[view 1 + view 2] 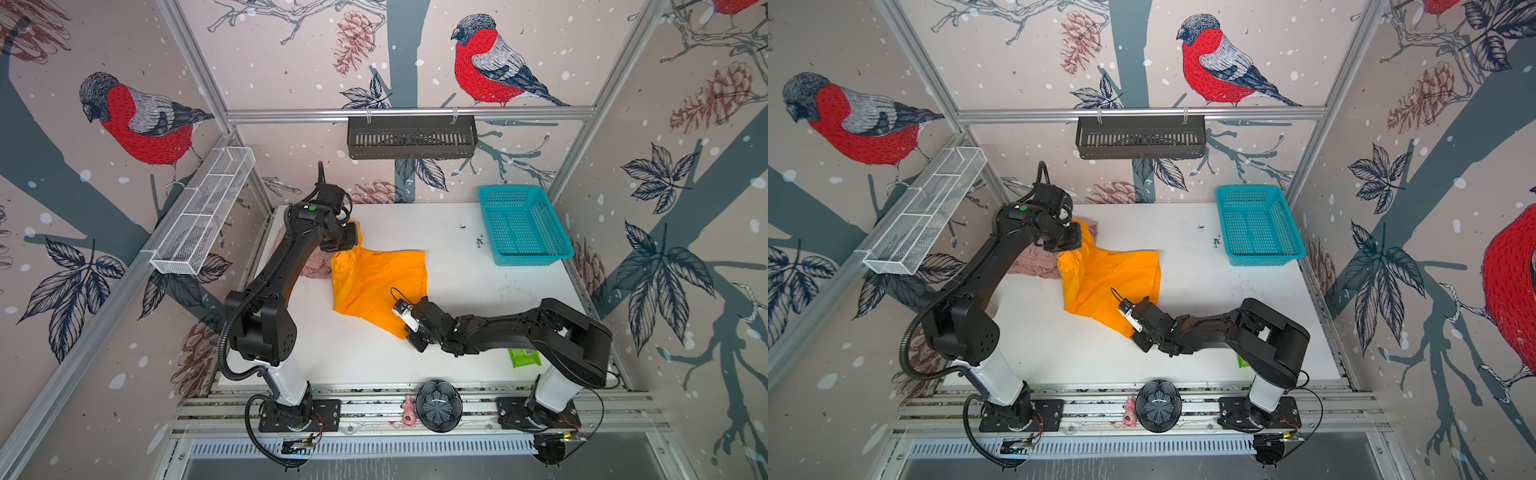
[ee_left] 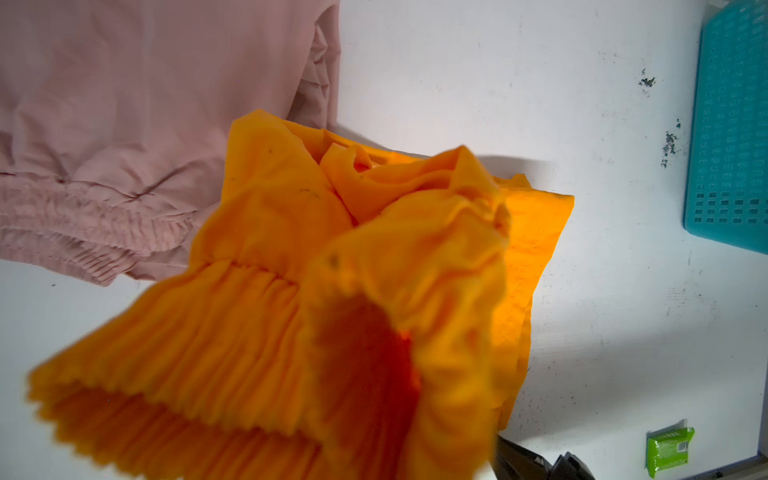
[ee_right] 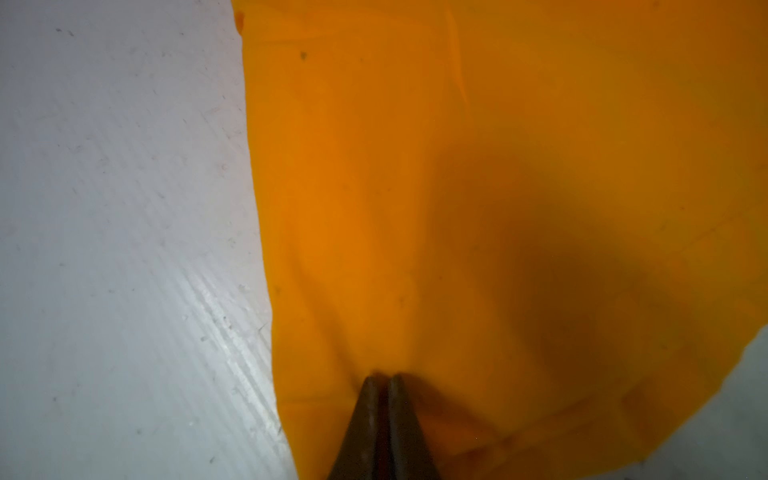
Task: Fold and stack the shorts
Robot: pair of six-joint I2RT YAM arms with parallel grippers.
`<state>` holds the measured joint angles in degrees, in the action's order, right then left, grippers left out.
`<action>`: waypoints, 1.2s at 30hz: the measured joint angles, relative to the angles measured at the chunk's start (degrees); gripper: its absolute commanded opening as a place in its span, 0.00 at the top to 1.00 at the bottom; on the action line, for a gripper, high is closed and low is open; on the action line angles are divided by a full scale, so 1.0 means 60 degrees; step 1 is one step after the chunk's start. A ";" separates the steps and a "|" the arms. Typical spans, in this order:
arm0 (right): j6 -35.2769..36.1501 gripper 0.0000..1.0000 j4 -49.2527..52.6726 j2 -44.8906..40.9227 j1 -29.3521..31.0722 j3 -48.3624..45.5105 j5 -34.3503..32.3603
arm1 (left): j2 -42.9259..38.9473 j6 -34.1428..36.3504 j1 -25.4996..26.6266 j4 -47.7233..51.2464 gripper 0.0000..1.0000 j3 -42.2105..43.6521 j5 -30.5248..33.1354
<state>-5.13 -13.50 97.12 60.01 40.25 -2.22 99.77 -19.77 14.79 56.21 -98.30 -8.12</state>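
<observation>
The orange shorts lie partly spread on the white table. Their gathered waistband end is raised at the back left. My left gripper is shut on that end. In the left wrist view bunched orange fabric hides the jaws. My right gripper is shut on the near leg corner, and the cloth puckers at its tips. The pink shorts lie flat at the back left, partly under the left arm and beside the orange pair.
A teal basket stands at the back right corner. A green packet lies under the right arm near the front edge. A black bowl and a small pink figure sit on the front rail.
</observation>
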 measured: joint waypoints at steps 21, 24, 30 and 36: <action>-0.0393 0.75 -0.0725 0.0219 0.0408 -0.0080 0.0350 | 0.0481 -0.1552 0.2838 -0.2747 1.00 0.2014 -0.0109; -0.0393 0.71 -0.0750 0.0215 0.0401 -0.0080 0.0350 | 0.0718 -0.1537 0.3136 -0.2852 1.00 0.2189 -0.0124; -0.0401 0.45 -0.0765 -0.0084 0.0113 -0.0219 0.0535 | 0.0998 -0.1377 0.3610 -0.2936 0.40 0.2590 -0.0102; -0.0426 0.41 -0.0667 -0.1421 0.0018 -0.0681 0.1035 | 0.1071 -0.1213 0.3938 -0.2889 0.03 0.2095 -0.0237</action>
<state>-7.68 -17.50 88.60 60.12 36.16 3.99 106.19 -27.05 38.41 38.87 -85.73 -9.54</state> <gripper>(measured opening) 0.590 0.897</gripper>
